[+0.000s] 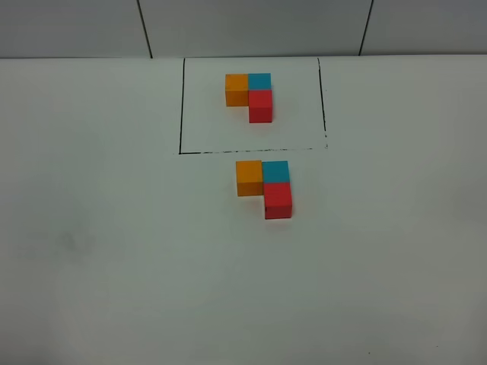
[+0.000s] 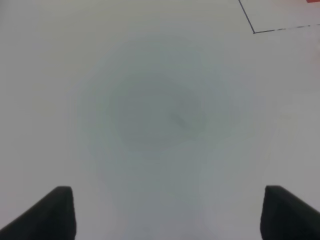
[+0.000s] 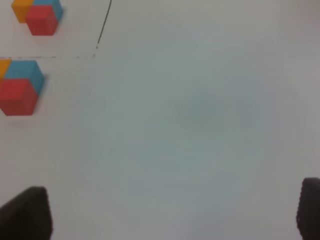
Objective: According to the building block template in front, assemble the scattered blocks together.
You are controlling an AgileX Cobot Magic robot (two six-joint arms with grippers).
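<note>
The building block template (image 1: 250,94) is an orange, blue and red L-shaped cluster inside a thin black drawn rectangle (image 1: 181,114) at the back of the table; the right wrist view shows it too (image 3: 39,16). Just in front of the frame, the scattered blocks stand joined in the same L: orange (image 1: 249,177), teal-blue (image 1: 275,172), red (image 1: 278,200). Neither arm shows in the high view. My left gripper (image 2: 167,212) is open over bare white table. My right gripper (image 3: 172,212) is open too, with the joined blocks (image 3: 20,89) far off to one side.
A white tabletop (image 1: 114,251) fills the scene, with a grey panelled wall (image 1: 251,26) behind its far edge. A corner of the black frame line (image 2: 254,32) shows in the left wrist view.
</note>
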